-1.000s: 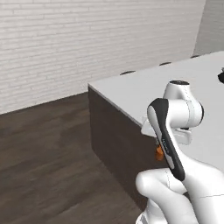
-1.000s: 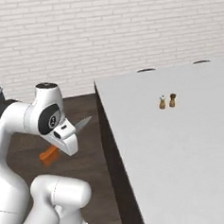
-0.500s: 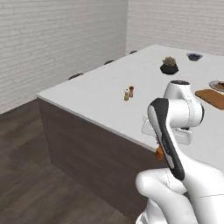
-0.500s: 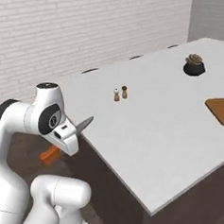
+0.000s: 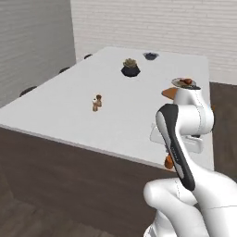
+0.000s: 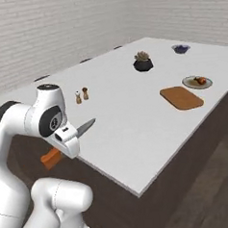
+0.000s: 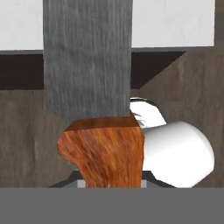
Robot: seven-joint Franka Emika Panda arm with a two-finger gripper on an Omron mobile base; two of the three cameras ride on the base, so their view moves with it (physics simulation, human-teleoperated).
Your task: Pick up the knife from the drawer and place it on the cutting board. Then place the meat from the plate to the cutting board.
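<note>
The wide white counter (image 6: 135,114) stretches ahead of me, its dark side panel below the near edge. Far to the right on it lies the cutting board (image 6: 181,97), and just beyond that the plate (image 6: 197,82) with the meat (image 6: 201,80) on top. A dark potted plant (image 6: 143,62) sits toward the far middle, a dark bowl (image 6: 181,48) farther back, and two small shakers (image 6: 82,95) stand to the left. My gripper (image 6: 65,144) hangs off the near edge of the counter, fingers pinched tight on the knife (image 6: 69,140): the orange handle sticks out to the left and down, the grey blade points right over the counter's edge.
</note>
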